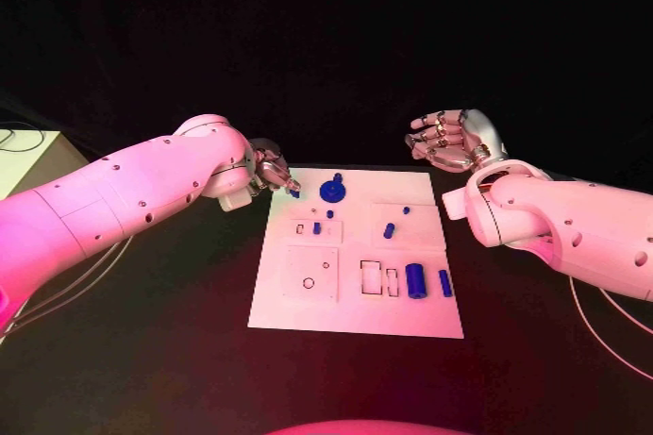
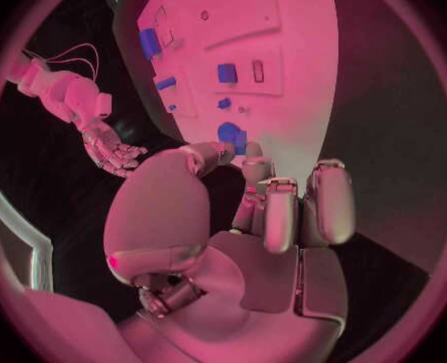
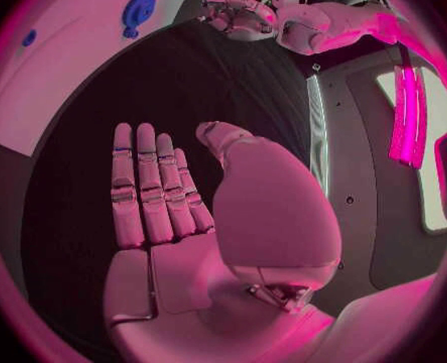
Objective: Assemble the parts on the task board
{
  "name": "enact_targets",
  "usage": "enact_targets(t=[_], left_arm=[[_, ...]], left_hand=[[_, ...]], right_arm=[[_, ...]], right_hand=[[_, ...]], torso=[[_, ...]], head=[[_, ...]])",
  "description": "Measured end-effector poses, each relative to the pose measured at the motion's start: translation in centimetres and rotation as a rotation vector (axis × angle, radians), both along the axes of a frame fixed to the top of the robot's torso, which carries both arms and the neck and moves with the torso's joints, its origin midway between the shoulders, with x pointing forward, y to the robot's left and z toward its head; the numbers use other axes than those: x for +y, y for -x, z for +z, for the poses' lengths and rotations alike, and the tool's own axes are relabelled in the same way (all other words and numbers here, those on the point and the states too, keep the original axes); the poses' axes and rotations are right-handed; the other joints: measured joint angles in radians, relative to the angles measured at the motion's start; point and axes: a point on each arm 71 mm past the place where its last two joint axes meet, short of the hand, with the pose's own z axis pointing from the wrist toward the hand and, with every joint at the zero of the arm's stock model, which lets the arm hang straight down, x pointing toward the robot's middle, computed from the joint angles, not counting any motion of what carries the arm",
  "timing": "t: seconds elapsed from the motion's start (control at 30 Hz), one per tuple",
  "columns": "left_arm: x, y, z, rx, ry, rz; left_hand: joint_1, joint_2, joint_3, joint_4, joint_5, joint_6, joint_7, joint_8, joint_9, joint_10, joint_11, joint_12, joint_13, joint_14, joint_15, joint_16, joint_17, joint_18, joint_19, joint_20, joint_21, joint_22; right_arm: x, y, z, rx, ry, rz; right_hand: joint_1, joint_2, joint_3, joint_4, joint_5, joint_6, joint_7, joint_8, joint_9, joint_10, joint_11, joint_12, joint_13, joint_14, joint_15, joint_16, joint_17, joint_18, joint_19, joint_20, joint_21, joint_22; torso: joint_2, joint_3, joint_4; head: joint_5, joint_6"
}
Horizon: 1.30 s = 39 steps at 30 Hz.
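The white task board (image 1: 357, 256) was laid mid-table, blue parts (image 1: 415, 280) spread on it, most on its right and far areas. The left hand (image 1: 270, 171) was held at the board's far-left corner, fingers curled over a small blue part (image 1: 294, 193); a grip could not be confirmed. The right hand (image 1: 456, 139) was raised beyond the far-right corner, fingers apart, nothing held.

Dim pink light, dark bkgd, fisheye wrist views.
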Motion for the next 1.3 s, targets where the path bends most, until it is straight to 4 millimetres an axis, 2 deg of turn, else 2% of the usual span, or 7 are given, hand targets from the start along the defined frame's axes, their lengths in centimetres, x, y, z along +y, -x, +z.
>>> enact_targets(t=[0.23,0.63,1.3], left_arm=[[-0.5,1.1,-1.0,0.004,0.011,-0.014],[-1.6,2.1,-2.7,0.030,0.012,-0.037],[-2.1,2.9,-4.5,0.062,-0.009,-0.062]], left_hand=[[-0.002,-0.002,0.000,0.000,0.000,0.003,-0.003,-0.002,0.000,0.007,0.000,0.001,0.001,0.000,0.000,0.000,0.000,0.000,0.007,0.000,0.000,0.006],[-0.002,-0.002,0.000,0.000,0.000,0.003,-0.003,-0.005,0.005,0.008,0.002,0.001,0.001,0.000,0.000,0.000,0.000,0.000,0.007,0.000,0.000,0.006],[-0.001,-0.001,0.000,0.000,0.003,0.003,-0.003,-0.003,0.006,0.008,0.002,0.001,0.000,0.000,0.000,0.000,0.000,0.000,0.007,0.000,0.000,0.005]], right_arm=[[-0.1,0.0,-0.1,0.002,0.000,-0.003],[-0.1,0.1,-0.2,0.005,-0.001,-0.002],[-0.2,0.1,-0.2,0.005,-0.001,-0.004]], right_hand=[[0.000,0.000,0.000,0.000,0.000,0.000,0.000,0.000,0.000,0.000,0.000,0.000,0.000,0.000,0.000,0.000,0.000,0.000,0.000,0.000,0.000,0.000],[0.000,0.000,0.000,0.000,0.000,0.000,0.000,0.000,0.000,0.000,0.000,0.000,-0.002,0.000,0.000,-0.005,0.000,0.000,0.000,0.000,0.000,-0.002],[0.000,0.000,0.000,0.000,0.000,0.000,0.000,0.000,0.000,0.000,0.000,0.000,-0.001,0.000,0.000,-0.006,-0.001,0.000,0.000,0.000,0.000,-0.002]], torso=[[-0.003,-0.0002,0.0038],[-0.001,0.0005,0.0005],[-0.001,0.0000,0.0012]], head=[[0.001,-0.004],[0.004,-0.005],[0.001,-0.015]])
